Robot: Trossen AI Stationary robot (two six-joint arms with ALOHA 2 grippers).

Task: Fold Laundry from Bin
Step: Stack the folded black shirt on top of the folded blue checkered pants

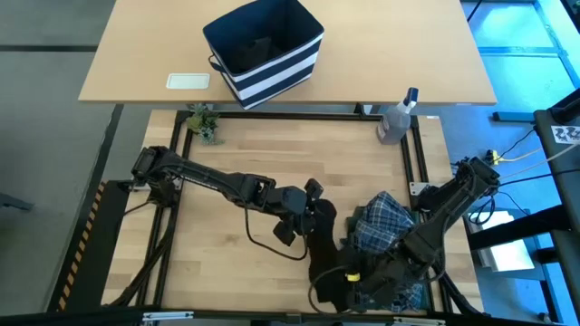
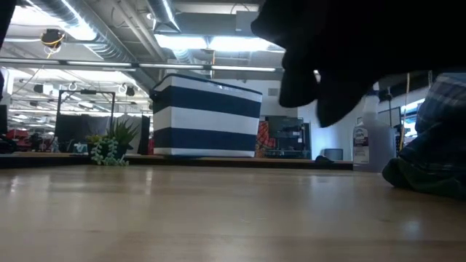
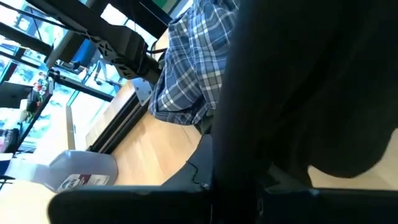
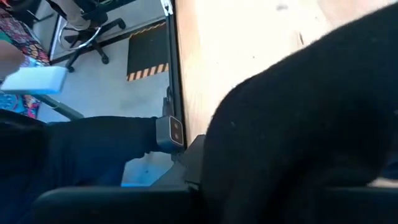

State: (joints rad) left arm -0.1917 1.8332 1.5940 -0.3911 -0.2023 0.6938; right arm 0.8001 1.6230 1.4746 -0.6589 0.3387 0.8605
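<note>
A black garment [image 1: 324, 258] stretches between my two grippers near the table's front edge. In the low view it hangs from above [image 2: 349, 65], its lower edge clear of the tabletop. My left gripper [image 1: 319, 220] is shut on its far end, and my right gripper [image 1: 361, 276] is shut on its near end. The blue-and-white plaid shirt [image 1: 385, 225] lies crumpled on the table to the right of them, with dark green cloth [image 2: 408, 178] under it. The striped navy bin [image 1: 263, 50] stands on the far table. My left gripper has the black garment [image 3: 311, 93] at its far end, slanting down from the table's left. The cloth drapes over the fingers and hides the place of contact. My right gripper has the garment [image 4: 298, 124] near its front end, slanting down from the table's right. There too the cloth covers the fingers, so the part held cannot be told.
A clear spray bottle [image 1: 399, 118] stands at the table's far right corner, and a small green plant [image 1: 204, 122] at the far left. The table's left half [image 1: 227, 263] is bare wood. A white pad [image 1: 188, 81] lies left of the bin.
</note>
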